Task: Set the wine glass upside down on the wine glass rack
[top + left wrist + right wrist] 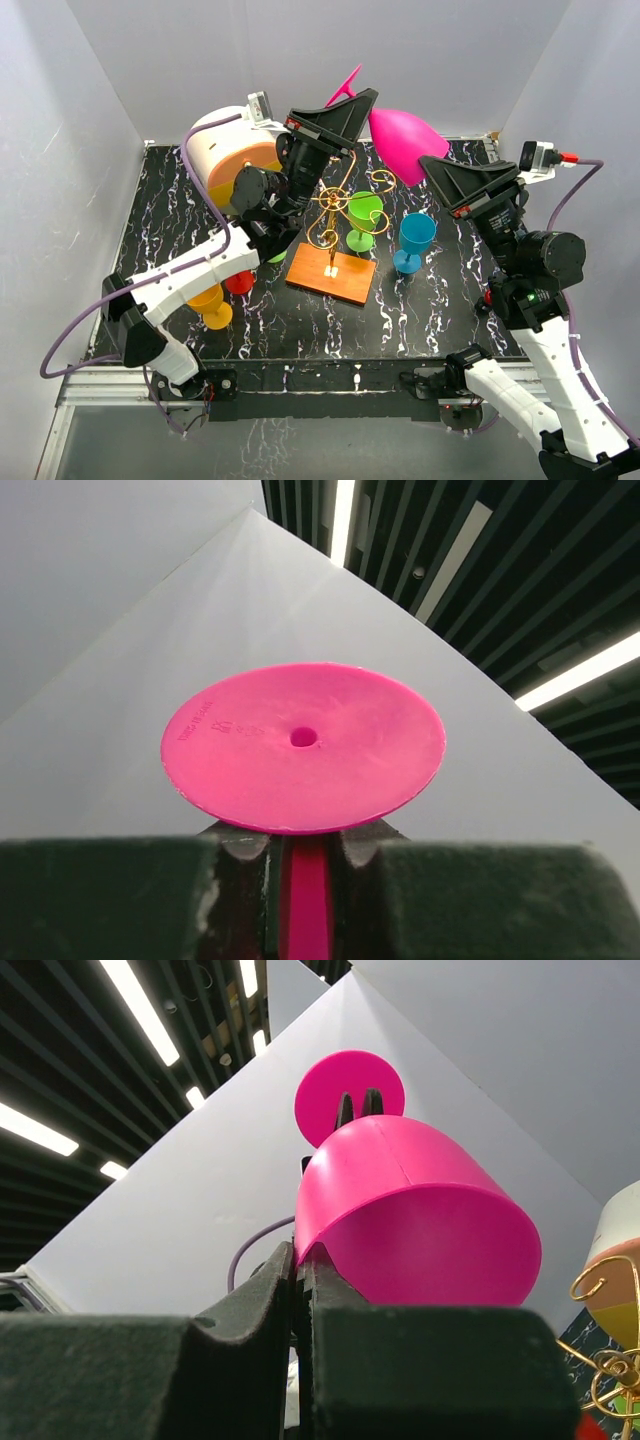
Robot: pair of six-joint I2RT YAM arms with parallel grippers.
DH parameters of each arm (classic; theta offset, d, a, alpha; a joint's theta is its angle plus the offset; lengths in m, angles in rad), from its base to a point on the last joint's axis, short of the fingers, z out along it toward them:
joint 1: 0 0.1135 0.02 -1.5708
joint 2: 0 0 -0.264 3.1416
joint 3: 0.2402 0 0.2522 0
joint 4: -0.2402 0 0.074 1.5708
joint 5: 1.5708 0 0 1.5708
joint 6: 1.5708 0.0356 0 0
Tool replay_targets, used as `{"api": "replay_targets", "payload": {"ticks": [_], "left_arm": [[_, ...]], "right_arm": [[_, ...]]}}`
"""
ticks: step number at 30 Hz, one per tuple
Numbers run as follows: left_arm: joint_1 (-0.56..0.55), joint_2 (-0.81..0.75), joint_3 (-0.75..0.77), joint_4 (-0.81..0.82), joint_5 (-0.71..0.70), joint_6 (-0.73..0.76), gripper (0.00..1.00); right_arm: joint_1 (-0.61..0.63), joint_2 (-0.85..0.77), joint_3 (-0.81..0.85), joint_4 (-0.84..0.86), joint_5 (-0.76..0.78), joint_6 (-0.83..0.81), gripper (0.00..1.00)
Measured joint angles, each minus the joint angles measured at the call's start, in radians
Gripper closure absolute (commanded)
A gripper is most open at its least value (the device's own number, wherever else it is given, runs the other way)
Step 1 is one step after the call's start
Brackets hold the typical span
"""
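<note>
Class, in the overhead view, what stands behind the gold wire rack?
A green glass stands behind the wine glass rack, slightly right, partly screened by its wires. The left arm covers whatever lies behind its left side.

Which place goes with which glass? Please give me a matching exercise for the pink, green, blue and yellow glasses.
Things:
1. pink wine glass
2. green glass
3. blue glass
4. yellow glass

Places:
A. farthest left of the four
B. held up above the table
C. standing right beside the wine glass rack
D. standing just right of the green glass

Pairs: 1-B, 2-C, 3-D, 4-A.
</note>
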Motion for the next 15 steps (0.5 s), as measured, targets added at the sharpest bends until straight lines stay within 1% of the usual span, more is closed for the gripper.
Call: {"api": "replay_targets", "payload": {"ticks": [2, 3, 5, 7, 9, 10, 12, 15], "left_arm": [[0.000, -0.003, 0.000, 0.001, 0.000, 0.004, 1.00], [0.000, -0.003, 0.000, 0.001, 0.000, 0.008, 1.00], [0.000, -0.006, -0.001, 0.000, 0.003, 0.033, 1.00], [0.000, -0.018, -0.005, -0.009, 0.023, 0.089, 1.00], [0.002, -0.043, -0.016, -0.028, 0.043, 0.158, 1.00], [0.002, -0.061, -0.023, -0.047, 0.051, 0.199, 1.00], [0.002, -0.110, -0.035, -0.097, 0.053, 0.277, 1.00], [0.002, -0.193, -0.036, -0.190, 0.055, 0.379, 1.00]], "right_arm": [[0.000, 0.000, 0.000, -0.001, 0.000, 0.001, 0.67], [0.000, -0.001, 0.000, -0.003, 0.000, 0.001, 0.59], [0.000, -0.004, -0.001, -0.014, -0.004, -0.003, 0.47], [0.000, -0.007, -0.002, -0.027, -0.006, -0.012, 0.39], [0.000, -0.008, -0.003, -0.047, -0.013, -0.029, 0.26], [0.000, -0.008, -0.003, -0.066, -0.016, -0.042, 0.22], [0.000, -0.008, -0.002, -0.107, -0.028, -0.082, 0.18], [0.000, -0.002, 0.018, -0.220, -0.072, -0.179, 0.16]]}}
